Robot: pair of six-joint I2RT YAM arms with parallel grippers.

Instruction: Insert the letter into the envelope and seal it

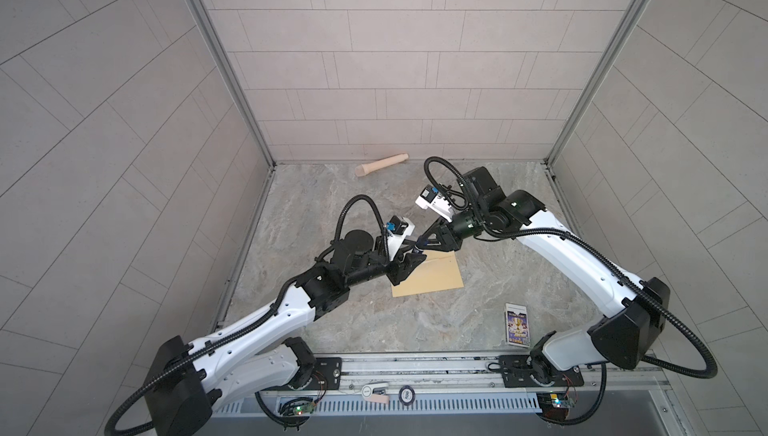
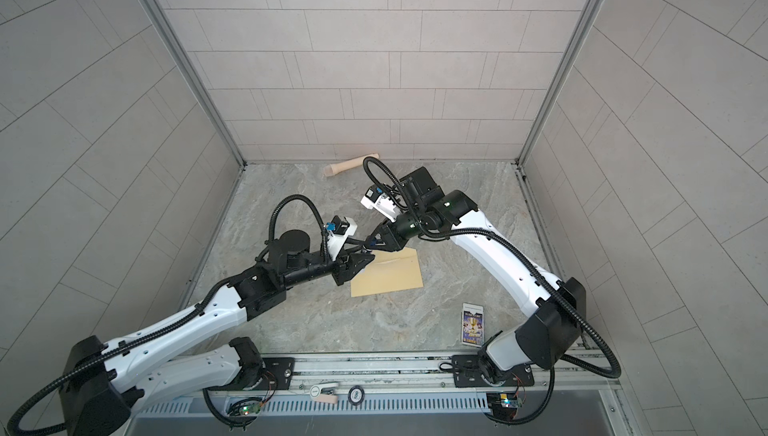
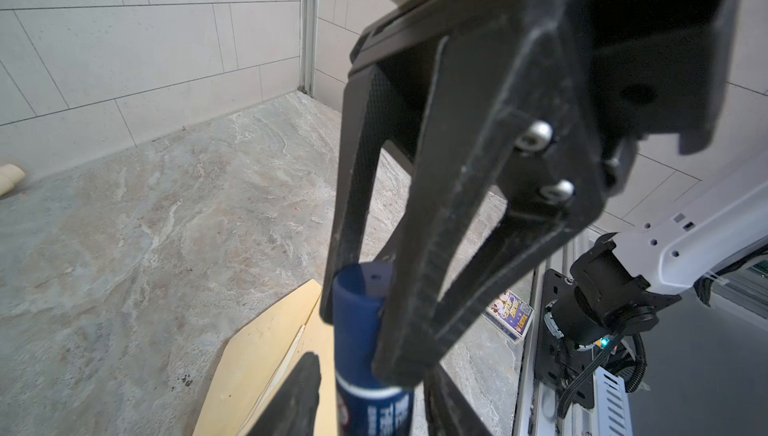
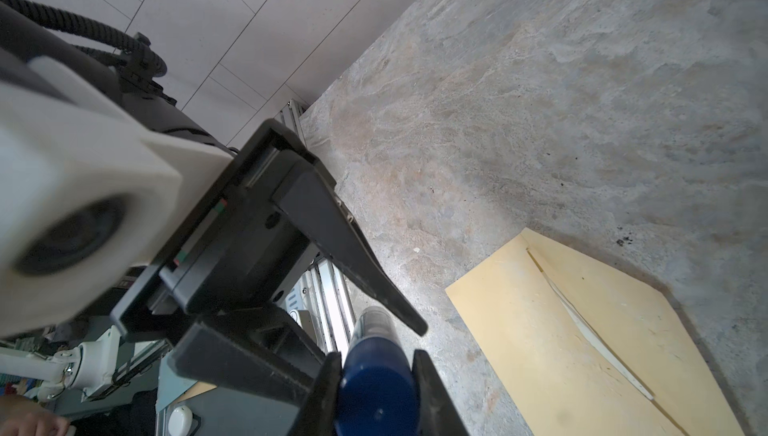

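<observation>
- Your left gripper [image 1: 416,256] reaches in low from the left, over the far left corner of the envelope [image 1: 432,280]. Its fingers [image 3: 299,396] stand narrowly on either side of the glue stick [image 3: 361,321], at its labelled body. In the left wrist view a sliver of tan shows between one finger and the tube, so you can't tell whether it clamps or only brackets.
- Back by the wall, a beige rod [image 1: 381,164] lies on the marble table [image 1: 332,213], well apart from both arms.
- The glue stick is a dark blue tube with a white band and print on the body. It spans the gap between your two grippers, over the envelope's edge.
- The envelope lies flat mid-table, yellow-tan, just below the gripper tips. Its flap looks laid out flat beyond the mouth, not folded over it.
- The letter [image 4: 596,340] sits inside the envelope. Only a thin pale strip of it shows along the mouth slit in the right wrist view.
- Your right gripper [image 1: 424,242] comes in from the right, tip to tip with the left one. Its fingers [image 4: 432,396] press on both sides of the blue tube's end, a narrow set holding the glue stick.
- Far right, near that arm's base, a card box [image 1: 517,325] with a trophy print lies flat, well apart from the envelope.
</observation>
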